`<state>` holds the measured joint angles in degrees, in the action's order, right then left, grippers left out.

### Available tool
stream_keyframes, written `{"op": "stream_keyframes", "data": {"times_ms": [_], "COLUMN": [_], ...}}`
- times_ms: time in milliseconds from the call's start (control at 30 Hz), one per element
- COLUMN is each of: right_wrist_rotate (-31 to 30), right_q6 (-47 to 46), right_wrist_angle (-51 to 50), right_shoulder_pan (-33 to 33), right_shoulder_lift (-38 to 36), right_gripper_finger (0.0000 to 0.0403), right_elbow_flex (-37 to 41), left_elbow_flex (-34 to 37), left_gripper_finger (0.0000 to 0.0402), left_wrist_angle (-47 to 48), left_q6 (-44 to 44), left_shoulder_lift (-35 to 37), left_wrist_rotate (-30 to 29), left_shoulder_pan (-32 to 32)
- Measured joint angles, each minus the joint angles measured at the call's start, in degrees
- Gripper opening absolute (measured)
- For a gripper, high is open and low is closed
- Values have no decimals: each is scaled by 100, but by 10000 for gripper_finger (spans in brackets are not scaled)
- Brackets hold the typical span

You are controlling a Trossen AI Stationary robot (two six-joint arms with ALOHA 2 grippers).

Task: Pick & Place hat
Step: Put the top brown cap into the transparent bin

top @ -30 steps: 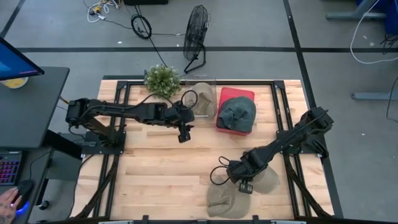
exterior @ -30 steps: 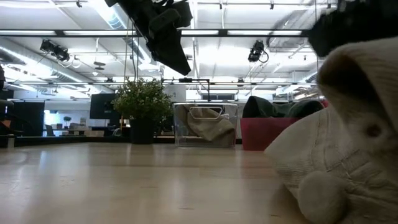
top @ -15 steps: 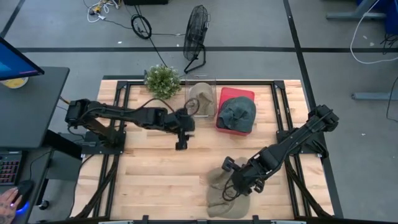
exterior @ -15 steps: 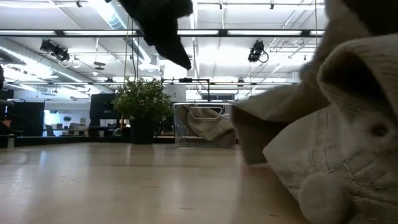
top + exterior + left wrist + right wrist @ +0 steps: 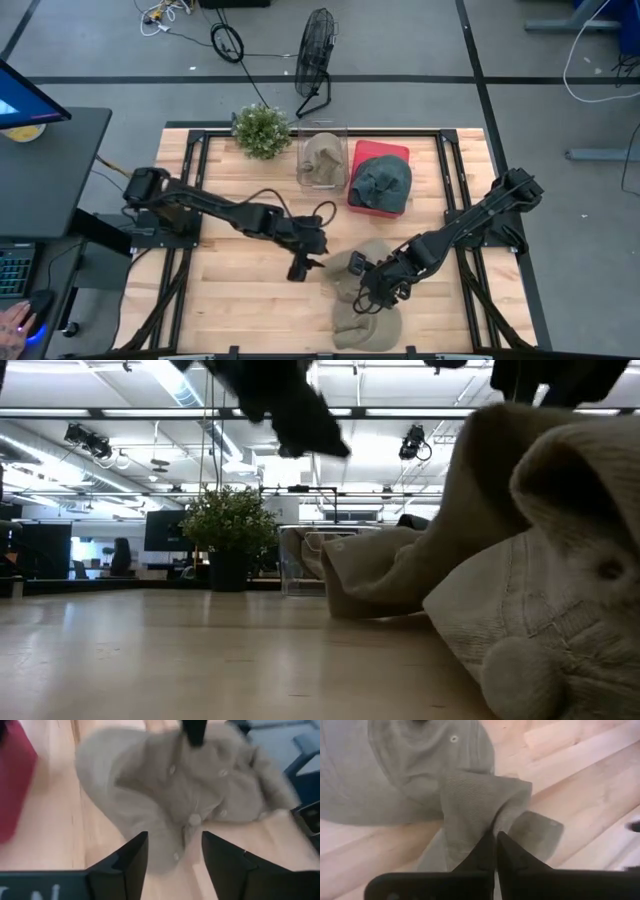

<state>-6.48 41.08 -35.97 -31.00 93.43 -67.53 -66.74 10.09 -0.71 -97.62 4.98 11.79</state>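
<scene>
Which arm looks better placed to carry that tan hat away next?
The right one, probably. Its gripper is already pinched shut on the tan hat. The left gripper hangs open beside the hat, holding nothing.

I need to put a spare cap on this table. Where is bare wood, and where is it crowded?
Bare wood lies at the near left, below the left gripper, and right of the red bin. It is crowded near the right gripper, shut on a tan cloth cap, with a beige cap beside it.
</scene>
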Motion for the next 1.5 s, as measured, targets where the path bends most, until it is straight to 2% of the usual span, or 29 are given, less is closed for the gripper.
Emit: {"op": "stream_keyframes", "data": {"times_ms": [133,367,767,867,933,1167,1300,1500], "right_wrist_rotate": [2,5,6,5,2,2,-18,-37], "right_q6": [-2,-3,-7,-85,-476,-2544,-3662,-3868], "right_wrist_angle": [125,371,611,676,692,849,864,1144], "right_shoulder_pan": [-2,-15,-15,-15,-17,137,215,191], "right_shoulder_lift": [2,0,0,0,0,0,0,-53], "right_gripper_finger": [2,2,2,7,12,34,58,103], "right_elbow_flex": [284,576,616,616,616,616,616,616], "left_elbow_flex": [0,-4,-11,-11,-11,-9,1,10], "left_gripper_finger": [223,268,273,252,219,25,19,12], "left_wrist_angle": [-412,-1401,-1883,-1953,-1928,-1860,-1762,-1173], "left_q6": [-100,-774,-957,-906,-872,-968,-1514,-1392], "left_shoulder_lift": [-425,-1030,-1868,-1944,-1946,-1936,-1857,-1275], "left_wrist_rotate": [-29,-25,-27,-31,-42,-23,-5,-721], "left_shoulder_pan": [-92,-241,-323,-328,-329,-425,-526,-481]}}
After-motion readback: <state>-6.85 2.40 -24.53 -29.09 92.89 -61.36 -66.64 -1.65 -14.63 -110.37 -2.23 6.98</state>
